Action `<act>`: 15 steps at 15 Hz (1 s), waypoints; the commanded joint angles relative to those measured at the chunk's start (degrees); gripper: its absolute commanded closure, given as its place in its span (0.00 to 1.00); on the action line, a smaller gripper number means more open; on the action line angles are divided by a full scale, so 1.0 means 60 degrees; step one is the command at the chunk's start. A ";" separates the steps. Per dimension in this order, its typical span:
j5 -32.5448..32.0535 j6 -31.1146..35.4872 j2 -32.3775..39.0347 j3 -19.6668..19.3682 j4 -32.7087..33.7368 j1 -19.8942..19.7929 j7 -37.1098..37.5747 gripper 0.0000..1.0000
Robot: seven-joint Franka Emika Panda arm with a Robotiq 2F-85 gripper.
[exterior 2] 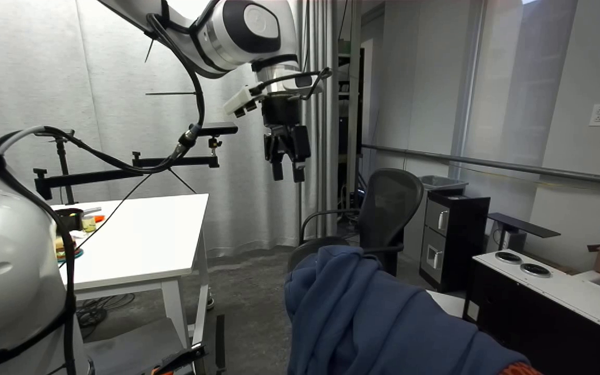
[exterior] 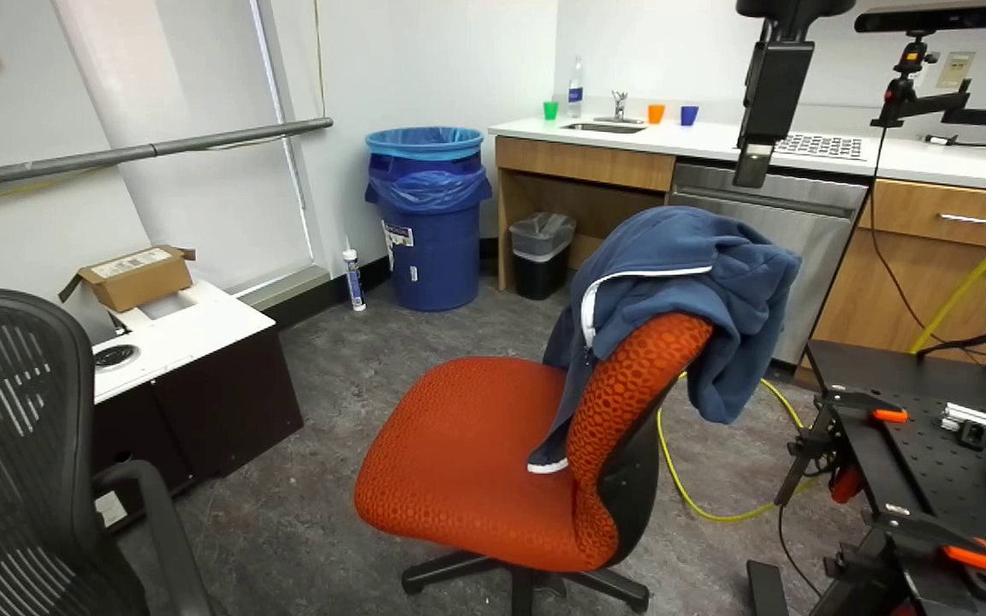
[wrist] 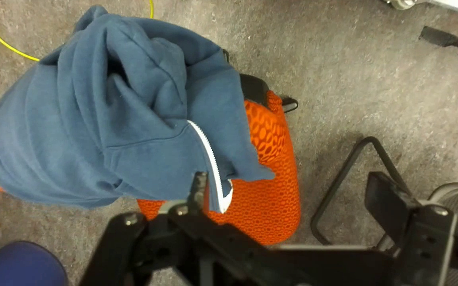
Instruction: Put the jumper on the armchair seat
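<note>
Evidently, the jumper [exterior: 737, 291] is held up by the backrest [exterior: 638, 368] over which it is draped, one corner hanging over the seat [exterior: 467, 453], while the pincer [exterior 2: 288, 174] is held higher, empty and spread, presumably so that a fold can be taken.

The Franka Panda arm [exterior 2: 8, 239] is gleaming round and white before me, black straps [exterior 2: 274, 61] ringing it — a dark joint cap [exterior 2: 236, 25] is framing a pale disc [exterior 2: 261, 21], a black cable [exterior 2: 200, 101] is looping alongside — and silver screws [wrist: 131, 219] are dotting the black Robotiq gripper [exterior 2: 288, 174].
</note>
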 commanded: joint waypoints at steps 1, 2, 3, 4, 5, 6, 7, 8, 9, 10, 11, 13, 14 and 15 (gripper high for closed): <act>-0.0289 0.0281 0.0103 -0.0416 0.0239 -0.0398 -0.0393 0.00; -0.0311 0.0272 0.0112 -0.0597 0.0314 -0.0523 -0.0559 0.00; -0.0303 0.0294 0.0172 -0.0719 0.0371 -0.0624 -0.0621 0.00; -0.0307 0.0299 0.0274 -0.0862 0.0475 -0.0743 -0.0704 0.00; -0.0291 0.0301 0.0361 -0.0970 0.0554 -0.0835 -0.0737 0.00; -0.0289 0.0314 0.0480 -0.1068 0.0638 -0.0923 -0.0771 0.00; -0.0288 0.0326 0.0575 -0.1157 0.0699 -0.1006 -0.0789 0.00; -0.0313 0.0347 0.0708 -0.1237 0.0747 -0.1086 -0.0804 0.00; -0.0321 0.0374 0.0826 -0.1303 0.0771 -0.1137 -0.0821 0.00; -0.0335 0.0387 0.1007 -0.1354 0.0814 -0.1174 -0.0861 0.00; -0.0341 0.0376 0.1166 -0.1386 0.0864 -0.1207 -0.0859 0.00; -0.0385 0.0422 0.1524 -0.1420 0.0975 -0.1231 -0.0810 0.00; -0.0416 0.0453 0.1689 -0.1423 0.1032 -0.1228 -0.0781 0.00; -0.0445 0.0487 0.1835 -0.1426 0.1066 -0.1226 -0.0753 0.00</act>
